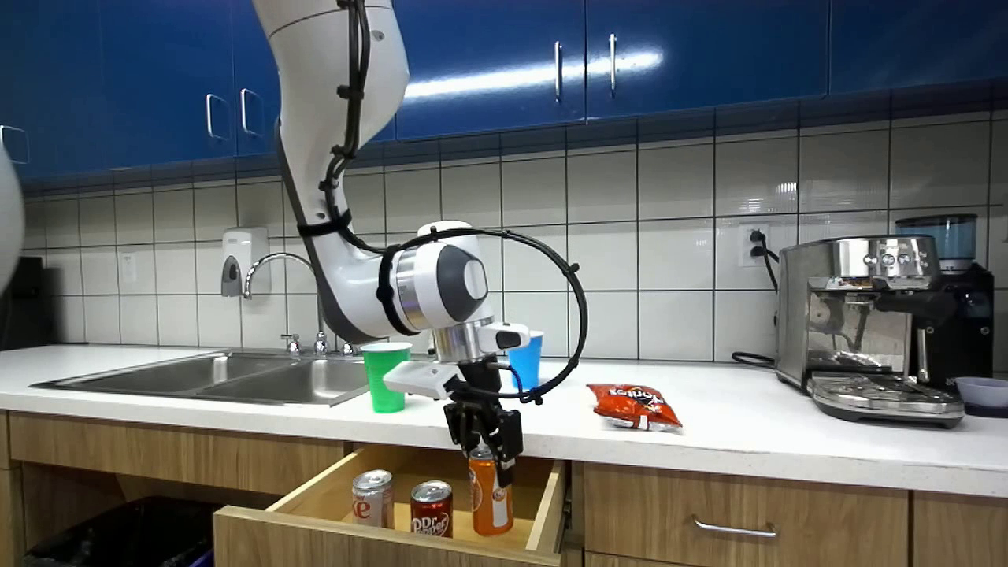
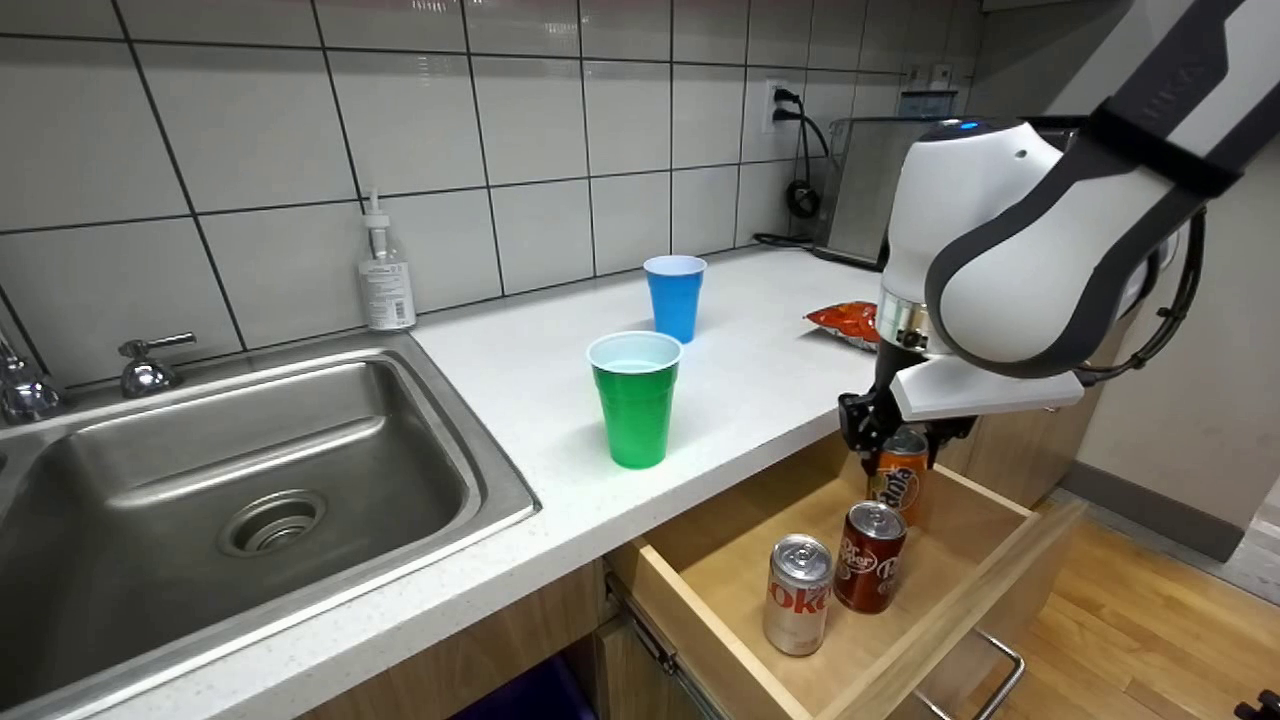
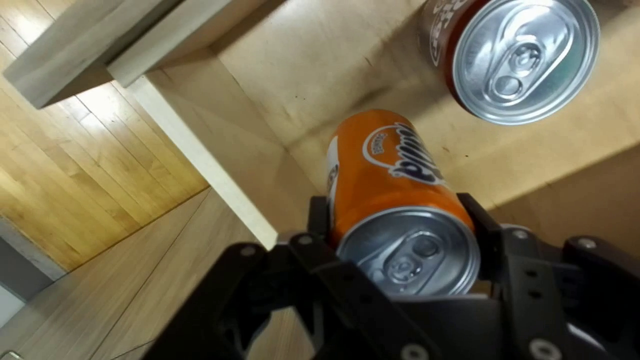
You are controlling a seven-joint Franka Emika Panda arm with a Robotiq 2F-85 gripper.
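Note:
My gripper (image 1: 484, 458) points down into an open wooden drawer (image 1: 378, 545). Its black fingers lie against both sides of an orange can (image 1: 493, 508), just below the lid; the gripper (image 3: 395, 212) looks shut on it. The orange can (image 3: 385, 170) stands near a side wall and leans slightly; I cannot tell if its base touches the drawer floor. A dark red Dr Pepper can (image 2: 870, 560) stands beside it and also shows in the wrist view (image 3: 525, 65). A silver Coke can (image 2: 797, 600) stands upright beyond that, out of the wrist view.
The white counter's edge overhangs the drawer's back. On the counter stand a green cup (image 2: 638, 410), a blue cup (image 2: 676, 300), a red chip bag (image 1: 634, 405) and a coffee machine (image 1: 858, 315). A steel sink (image 1: 213, 378) is at the left. Blue cabinets (image 1: 488, 71) hang above.

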